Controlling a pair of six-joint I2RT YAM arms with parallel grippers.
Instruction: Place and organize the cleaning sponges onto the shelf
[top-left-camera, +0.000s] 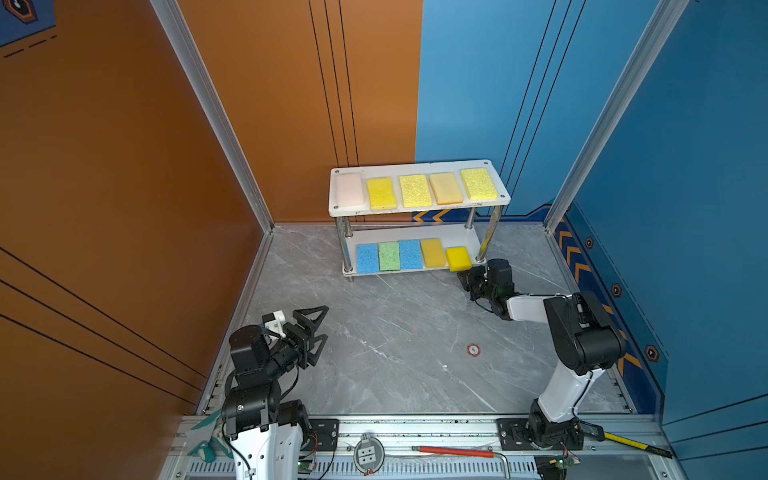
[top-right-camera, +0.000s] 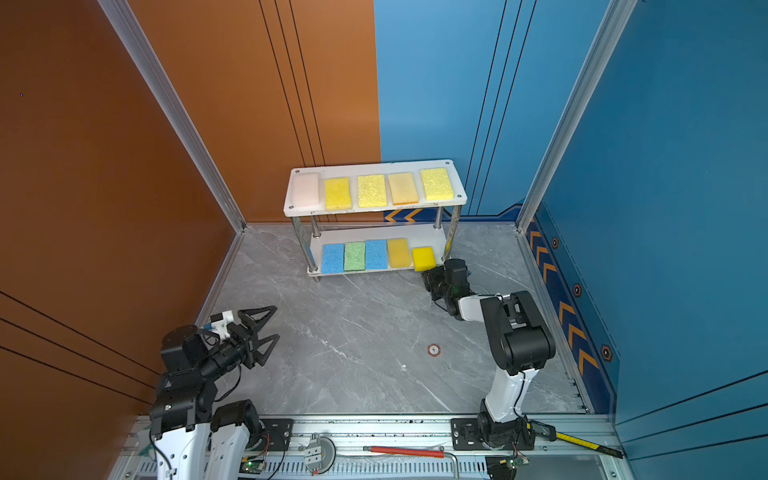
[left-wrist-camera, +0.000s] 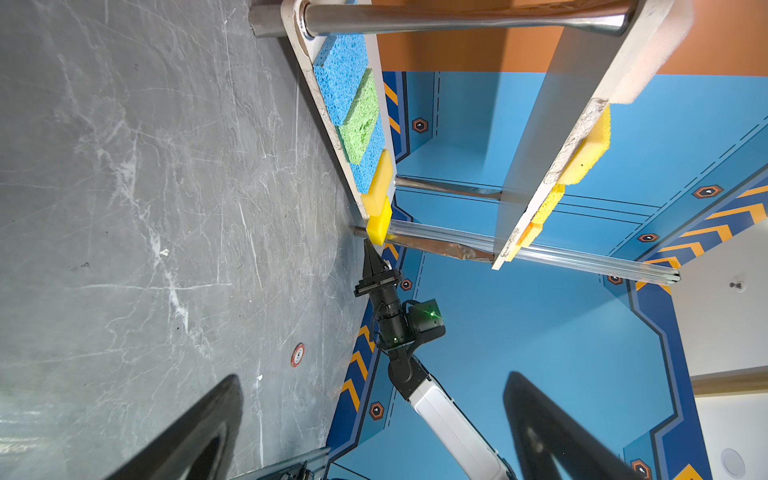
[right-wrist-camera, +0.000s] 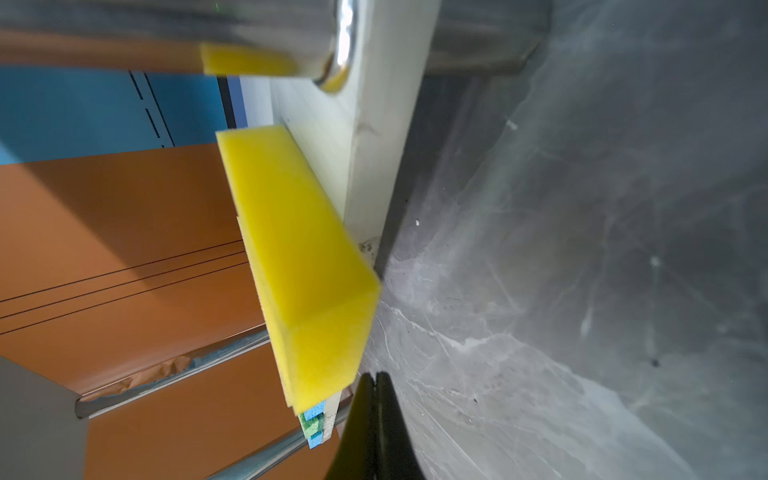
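Grey marble floor, orange and blue walls behind. Centre of both top views: shelf with all ten sponges on it. Top board: pale one leftmost, then four yellow. Lower board: blue, green, blue, yellow, then last yellow sponge, set forward of the row, skewed, overhanging the front edge. Just below and right of it: right gripper, fingers pressed together, tips just beside that sponge's corner. Lower left, well apart: left gripper, fingers spread wide.
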